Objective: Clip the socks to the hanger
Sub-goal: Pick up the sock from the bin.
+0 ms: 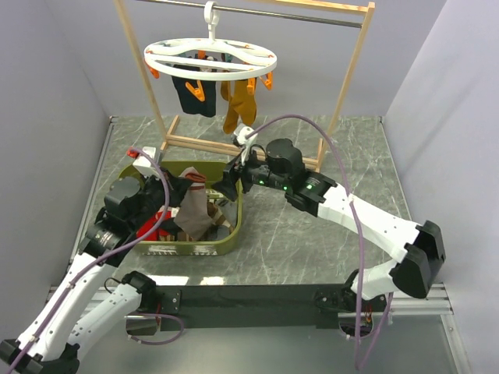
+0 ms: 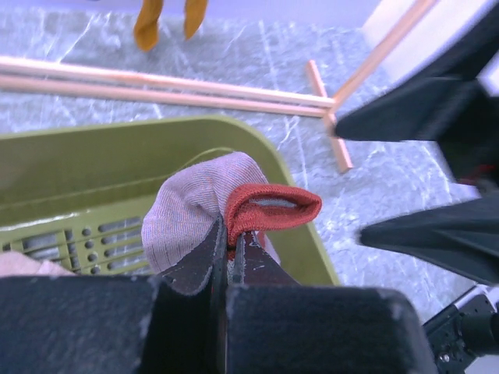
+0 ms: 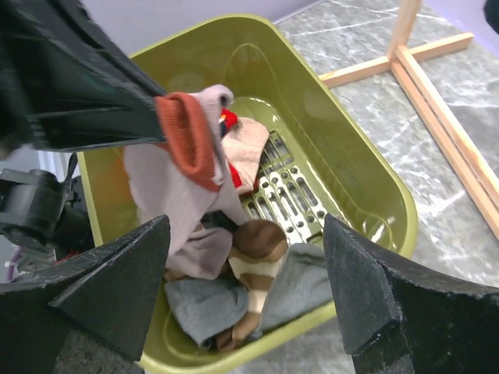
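Only the red cuff edge of the taupe knit sock sits in the clamped left gripper; a tug from the spread-open right gripper could free it.

1. A wooden rack frame stands towards the far end, its pale uprights spreading outward towards the top, with a grey metal rod running across just under its top bar.
2. Under the rack lies a tabletop of grey-green marble pattern with pale veins; the rack's floor bars rest flat on it.
3. Behind the rack rises a plain, pale lavender-grey back wall.
4. To the left and right of the rack, the left wall and the right wall, both the same colour, close the space in.
5. Well in front of the rack, a silver metal rail edges the table.
6. The light is even and soft, and shadows around the rack are faint.
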